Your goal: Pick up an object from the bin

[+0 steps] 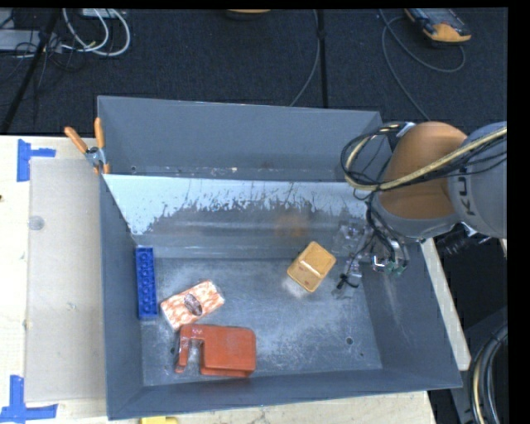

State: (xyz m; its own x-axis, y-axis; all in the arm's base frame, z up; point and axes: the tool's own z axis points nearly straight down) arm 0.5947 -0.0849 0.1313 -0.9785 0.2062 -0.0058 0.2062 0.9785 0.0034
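dark carpet floor (207, 58) strewn with loose cables (98, 13).

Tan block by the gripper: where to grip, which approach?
Probably from above, clamping the tan block across two opposite flat sides. It lies alone on the bin floor, turned diagonally, so the gripper beside it would likely need rotating to match.

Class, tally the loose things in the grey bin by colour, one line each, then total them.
Blue: 1, long studded brick
Tan: 1, block
Red: 1, flat chunky piece
Orange and white: 1, wrapped packet
Total: 4
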